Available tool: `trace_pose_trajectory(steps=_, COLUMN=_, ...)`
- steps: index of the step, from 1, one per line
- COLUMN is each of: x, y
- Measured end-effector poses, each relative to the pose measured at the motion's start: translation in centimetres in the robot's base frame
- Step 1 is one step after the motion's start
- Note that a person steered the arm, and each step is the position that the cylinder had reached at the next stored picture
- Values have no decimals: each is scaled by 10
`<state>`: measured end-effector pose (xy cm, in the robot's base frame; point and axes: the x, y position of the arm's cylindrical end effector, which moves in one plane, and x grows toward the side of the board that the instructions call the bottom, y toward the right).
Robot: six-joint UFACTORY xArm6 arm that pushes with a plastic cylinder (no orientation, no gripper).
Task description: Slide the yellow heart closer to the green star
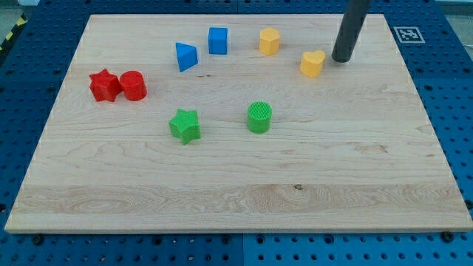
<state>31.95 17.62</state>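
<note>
Yellow heart [312, 63] sits just left of my tip [341, 59]; green star [185, 125] lies well apart; no hand shows.

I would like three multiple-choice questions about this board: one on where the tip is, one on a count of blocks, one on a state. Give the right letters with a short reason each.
1. Where is my tip relative to the yellow heart?
A. At the view's right of it
B. At the view's left of it
C. Far below it

2. How many blue blocks are on the board?
A. One
B. Two
C. Four

3. How do the red star and red cylinder stand?
A. Stacked
B. Far apart
C. Side by side, close together

Answers: 1 A, the rod ends just right of the heart. 2 B, a blue triangle and blue cube show. 3 C, they sit next to each other at the view's left.
</note>
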Motion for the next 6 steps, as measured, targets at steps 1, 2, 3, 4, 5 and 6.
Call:
trace_pose_trajectory(steps=1, x=2, y=-20)
trace_pose_trajectory(steps=2, x=9, y=-38)
trace_pose_trajectory(steps=3, x=29, y=-58)
trace_pose_trajectory(steps=4, x=42, y=-88)
trace_pose_trajectory(steps=5, x=49, y=-131)
trace_pose_trajectory(steps=6, x=78, y=-156)
